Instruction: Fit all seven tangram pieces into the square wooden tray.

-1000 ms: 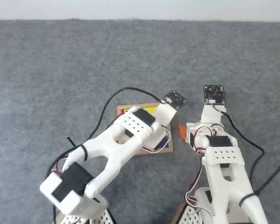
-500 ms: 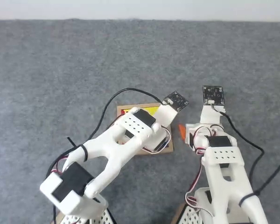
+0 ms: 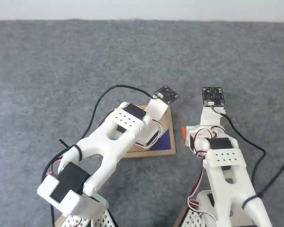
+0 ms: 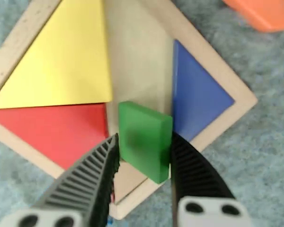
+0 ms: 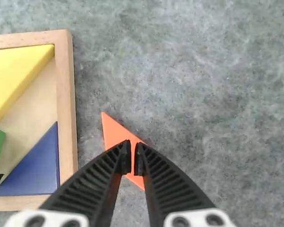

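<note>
**Left gripper part open around a green square wooden piece (image 4: 144,135) above the square wooden tray (image 4: 242,101)**

My left gripper has opened around the green square wooden piece. One ribbed black finger is standing on each side of the piece, and those jaws are part open. The piece is showing me one broad face and one thick edge. It is over the strip of bare wood in the tray floor, between the large red triangular piece (image 4: 52,132) and the blue triangular piece (image 4: 196,94). I cannot tell whether it is touching the wood. The large yellow triangular piece (image 4: 66,61) is lying flat in the tray, sharing an edge with the red one. The blue one is sitting in a corner of the tray, against the rim.

My right gripper (image 5: 132,158) is hovering over the grey carpeted table (image 5: 203,71) just outside the tray. Its jaws are drawn almost together, with only a thin slit showing between the tips and nothing gripped in it. The tips are pointing down at the orange parallelogram piece (image 5: 114,132), which is lying flat on the carpet just beside the tray's outer rim, with a narrow band of carpet between them. I cannot tell whether the tips are touching it.

Seen from the high view, my left arm (image 3: 109,146) is stretching over the tray and covering most of it. My right arm (image 3: 225,165) is standing beside the tray.
</note>
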Controlling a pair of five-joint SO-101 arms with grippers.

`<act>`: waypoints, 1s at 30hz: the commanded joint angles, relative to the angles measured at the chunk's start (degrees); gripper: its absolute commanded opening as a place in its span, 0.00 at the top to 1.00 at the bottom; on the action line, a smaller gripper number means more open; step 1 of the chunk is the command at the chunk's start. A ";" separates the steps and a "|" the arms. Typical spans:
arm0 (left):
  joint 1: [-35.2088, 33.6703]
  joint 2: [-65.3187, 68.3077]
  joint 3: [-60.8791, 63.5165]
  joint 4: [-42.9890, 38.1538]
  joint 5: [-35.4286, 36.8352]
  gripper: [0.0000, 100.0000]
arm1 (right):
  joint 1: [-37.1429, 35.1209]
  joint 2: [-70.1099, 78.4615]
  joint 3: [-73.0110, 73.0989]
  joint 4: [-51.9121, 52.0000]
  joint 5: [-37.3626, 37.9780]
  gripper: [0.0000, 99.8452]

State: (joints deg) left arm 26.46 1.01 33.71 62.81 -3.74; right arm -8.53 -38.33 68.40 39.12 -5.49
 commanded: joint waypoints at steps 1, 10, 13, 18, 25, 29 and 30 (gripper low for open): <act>-0.18 -3.34 -3.65 0.35 -3.87 0.84 | -0.13 -2.68 -3.34 0.22 -0.26 0.97; -3.96 -10.73 -2.15 -0.18 -1.93 0.84 | -1.19 -2.24 -3.25 0.04 -0.26 0.97; -3.69 -15.03 2.42 -3.60 -1.67 0.82 | -1.19 -2.15 -3.25 -0.04 -0.26 0.97; -1.23 -18.46 7.60 -7.47 -1.58 0.77 | -1.10 -2.15 -3.25 -0.04 -0.26 0.97; -3.43 -18.90 7.52 -7.21 -1.67 0.77 | -1.10 -2.15 -3.25 -0.04 -0.26 0.97; -5.36 -18.90 7.69 -7.21 -2.64 0.77 | -1.19 -2.15 -3.25 0.04 -0.26 0.97; -5.27 -18.90 7.87 -7.21 -3.25 0.77 | -1.27 -2.15 -3.25 0.13 -0.18 0.97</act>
State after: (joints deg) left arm 22.42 -14.90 42.07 56.57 -5.93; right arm -9.49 -38.33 68.40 39.12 -5.49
